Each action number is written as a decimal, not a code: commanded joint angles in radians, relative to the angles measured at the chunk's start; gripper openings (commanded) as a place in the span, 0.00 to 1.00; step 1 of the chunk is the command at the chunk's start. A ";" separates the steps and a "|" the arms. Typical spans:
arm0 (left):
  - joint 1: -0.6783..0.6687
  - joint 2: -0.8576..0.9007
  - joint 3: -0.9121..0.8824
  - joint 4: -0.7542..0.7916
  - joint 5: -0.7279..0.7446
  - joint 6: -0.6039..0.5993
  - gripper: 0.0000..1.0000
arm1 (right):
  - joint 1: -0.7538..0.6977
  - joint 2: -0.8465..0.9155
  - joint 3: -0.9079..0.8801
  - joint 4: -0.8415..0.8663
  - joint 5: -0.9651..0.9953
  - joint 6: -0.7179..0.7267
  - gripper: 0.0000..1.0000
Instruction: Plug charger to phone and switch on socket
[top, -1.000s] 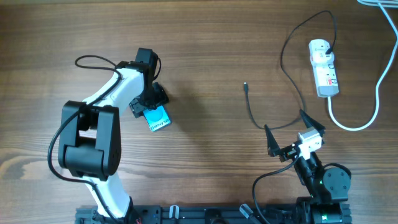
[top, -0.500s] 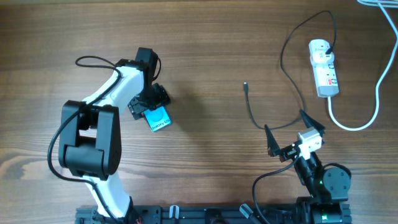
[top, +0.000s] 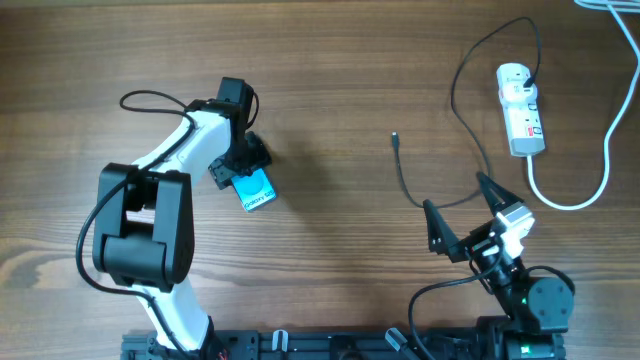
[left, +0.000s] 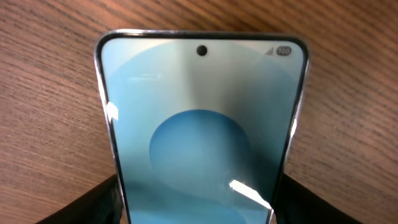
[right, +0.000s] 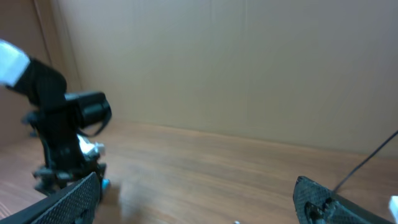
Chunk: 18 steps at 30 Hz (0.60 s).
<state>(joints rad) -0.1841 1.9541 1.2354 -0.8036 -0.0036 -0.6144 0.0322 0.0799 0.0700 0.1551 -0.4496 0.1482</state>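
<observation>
The phone (left: 199, 143) faces screen up. Its long axis runs straight out from the left gripper (top: 241, 168), camera end farthest away, and the dark fingers (left: 93, 202) are closed on its two long edges. The right gripper (top: 461, 208) is spread wide and empty. Seen from overhead, the charger (top: 404, 178) cable crosses between its tips.
</observation>
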 joint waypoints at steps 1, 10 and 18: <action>0.001 0.023 -0.033 0.022 0.014 -0.003 0.66 | 0.003 0.119 0.174 -0.040 -0.023 0.069 1.00; 0.001 0.005 0.043 -0.074 0.015 0.003 0.65 | 0.003 0.611 0.741 -0.433 -0.119 0.061 1.00; 0.013 -0.032 0.062 -0.085 0.075 0.009 0.66 | 0.003 0.687 0.751 -0.413 -0.180 0.116 0.96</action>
<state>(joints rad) -0.1833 1.9522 1.2770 -0.8867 0.0418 -0.6140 0.0322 0.7689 0.8051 -0.2577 -0.5869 0.2401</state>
